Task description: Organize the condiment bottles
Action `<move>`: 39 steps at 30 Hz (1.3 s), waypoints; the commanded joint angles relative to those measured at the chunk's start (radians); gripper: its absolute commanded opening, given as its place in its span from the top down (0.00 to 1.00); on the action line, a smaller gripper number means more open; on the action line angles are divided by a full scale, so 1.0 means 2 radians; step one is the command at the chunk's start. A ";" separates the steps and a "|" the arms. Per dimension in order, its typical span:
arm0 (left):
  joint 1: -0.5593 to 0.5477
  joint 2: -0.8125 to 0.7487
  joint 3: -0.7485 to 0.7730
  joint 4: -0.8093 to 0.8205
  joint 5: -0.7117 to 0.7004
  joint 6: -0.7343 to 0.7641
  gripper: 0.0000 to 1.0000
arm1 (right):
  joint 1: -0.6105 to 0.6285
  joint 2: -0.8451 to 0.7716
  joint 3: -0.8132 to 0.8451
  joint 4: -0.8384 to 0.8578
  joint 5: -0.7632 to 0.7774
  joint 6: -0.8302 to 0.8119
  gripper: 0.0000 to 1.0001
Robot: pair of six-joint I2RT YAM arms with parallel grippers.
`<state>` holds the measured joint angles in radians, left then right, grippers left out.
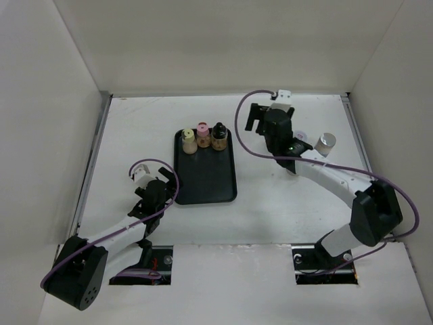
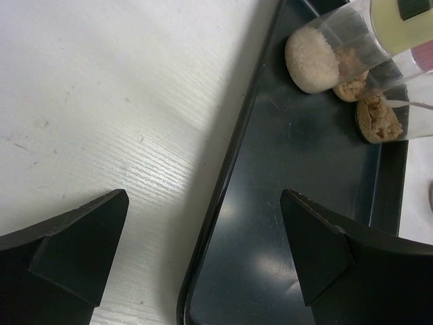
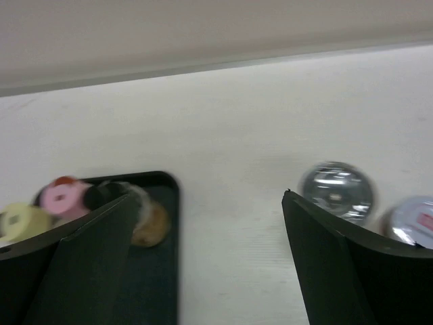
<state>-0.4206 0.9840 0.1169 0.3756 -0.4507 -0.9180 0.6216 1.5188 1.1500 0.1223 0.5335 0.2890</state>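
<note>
The left jaws hang spread wide and empty, low over the white counter [image 1: 135, 135], with the left rim of the black tray [image 1: 206, 179] running between them in the wrist view; they look parked rather than at work. At the far end of the tray three of the condiment bottles stand in a close-set row: a yellow-capped bottle [image 1: 189, 139], a pink-capped bottle [image 1: 202, 131] and a black-capped bottle [image 1: 218, 131]; their clear bodies show a pale crumbly filling under the yellow cap and tan to brown lumps in the other two. Right of the tray the right jaws are likewise released and grasp nothing, held above bare counter between the tray's far right corner and the loose bottles; further right a silver-capped bottle [image 3: 336, 191] stands upright on the counter, with a second pale-topped bottle [image 3: 414, 218] just beside it, half hidden by a finger. The sorting looks partway done, and the step in hand seems to be fetching the pale-topped bottle; that calls for swinging the right jaws rightward, lowering them astride its body and clenching without knocking its neighbour — then carrying it to the free tray floor near the row.
</note>
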 commanded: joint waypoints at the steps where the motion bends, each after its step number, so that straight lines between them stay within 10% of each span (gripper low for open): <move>1: -0.003 -0.005 0.006 0.024 0.004 0.005 0.00 | -0.033 -0.014 -0.041 0.001 0.055 0.000 0.01; 18: 0.000 0.010 0.008 0.026 0.004 0.005 0.00 | -0.115 0.093 0.019 -0.032 -0.007 0.006 0.00; 28: 0.007 -0.001 0.005 0.024 0.002 0.004 0.00 | -0.114 0.087 0.013 0.012 -0.016 0.004 0.43; 39: 0.027 -0.037 -0.001 0.011 0.003 0.000 0.00 | 0.012 -0.012 -0.008 0.038 -0.017 -0.013 0.46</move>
<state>-0.3744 0.9367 0.1169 0.3817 -0.4377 -0.9176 0.5552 1.5612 1.1019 0.0711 0.5045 0.2718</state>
